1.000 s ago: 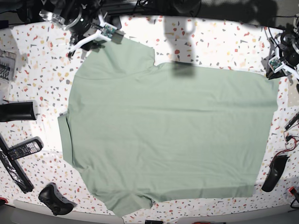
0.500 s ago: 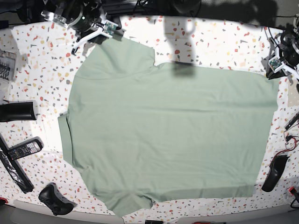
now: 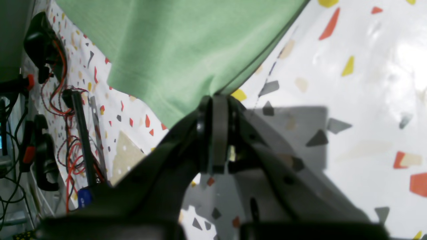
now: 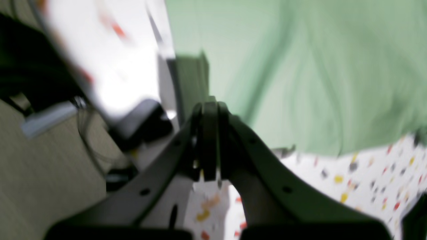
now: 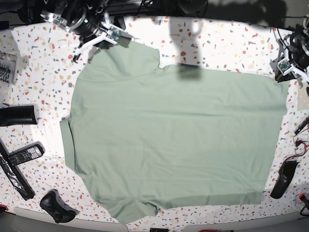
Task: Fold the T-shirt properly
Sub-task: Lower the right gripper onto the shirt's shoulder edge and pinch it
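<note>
Terrazzo-patterned table (image 5: 227, 43) with the T-shirt (image 5: 174, 140) spread flat across the centre; remote control (image 5: 24, 154) and game controller (image 5: 57, 207) at lower left. Right wrist view blurred. Left gripper (image 3: 215, 100) clenched on the shirt's hem corner at right; right gripper (image 4: 208, 106) clenched at the sleeve edge, upper left, grasp unclear.
</note>
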Controlling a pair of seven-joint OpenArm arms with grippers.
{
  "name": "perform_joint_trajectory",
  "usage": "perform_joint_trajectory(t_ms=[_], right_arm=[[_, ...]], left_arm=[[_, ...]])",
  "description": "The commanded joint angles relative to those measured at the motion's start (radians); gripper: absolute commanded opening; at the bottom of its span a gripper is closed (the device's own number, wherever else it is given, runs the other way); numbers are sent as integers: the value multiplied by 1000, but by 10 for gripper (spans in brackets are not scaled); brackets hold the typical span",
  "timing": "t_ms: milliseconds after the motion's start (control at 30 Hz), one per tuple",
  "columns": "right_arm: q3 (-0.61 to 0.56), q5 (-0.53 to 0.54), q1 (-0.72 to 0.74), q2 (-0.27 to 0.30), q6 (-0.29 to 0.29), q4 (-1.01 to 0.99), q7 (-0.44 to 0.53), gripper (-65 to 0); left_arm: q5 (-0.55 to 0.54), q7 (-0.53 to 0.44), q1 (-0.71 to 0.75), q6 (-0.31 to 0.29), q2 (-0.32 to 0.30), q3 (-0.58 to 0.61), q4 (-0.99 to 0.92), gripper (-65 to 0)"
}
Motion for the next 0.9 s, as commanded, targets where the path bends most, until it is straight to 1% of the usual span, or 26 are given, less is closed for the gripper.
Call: perform_joint_trajectory(t_ms=[0, 167, 200, 267, 300, 367, 400, 467, 500, 700, 867], right_arm=[[3, 3, 0, 6, -4, 31, -7, -650], [3, 3, -1, 6, 0, 60, -90, -650], [3, 3, -1, 7, 20, 60, -97, -612], [3, 3, -1, 10, 81, 60, -90, -476], [3, 2, -1, 9, 81, 60, -72, -426], [3, -3, -1, 9, 81, 57, -14, -363], [3, -12, 0, 9, 81, 55, 9, -352], [3, -59, 4, 9, 81, 43, 54, -351], [3, -70, 9, 9, 81, 37, 62, -351], [3, -73, 16, 11, 81, 29, 8, -351], [4, -73, 16, 53, 81, 29, -9, -352]], left_arm=[[4, 6, -2, -12, -17, -5, 5, -650], [4, 6, -2, -11, -17, -5, 5, -650], [4, 6, -2, -11, -17, -5, 5, -650], [4, 6, -2, -11, -17, -5, 5, -650], [4, 6, -2, -12, -17, -5, 5, -650], [4, 6, -2, -11, -17, -5, 5, -650], [4, 6, -2, -12, -17, -5, 5, -650], [4, 6, -2, -11, -17, -5, 5, -650], [4, 6, -2, -11, -17, -5, 5, -650], [4, 6, -2, -11, -17, -5, 5, -650], [4, 6, -2, -11, -17, -5, 5, -650]])
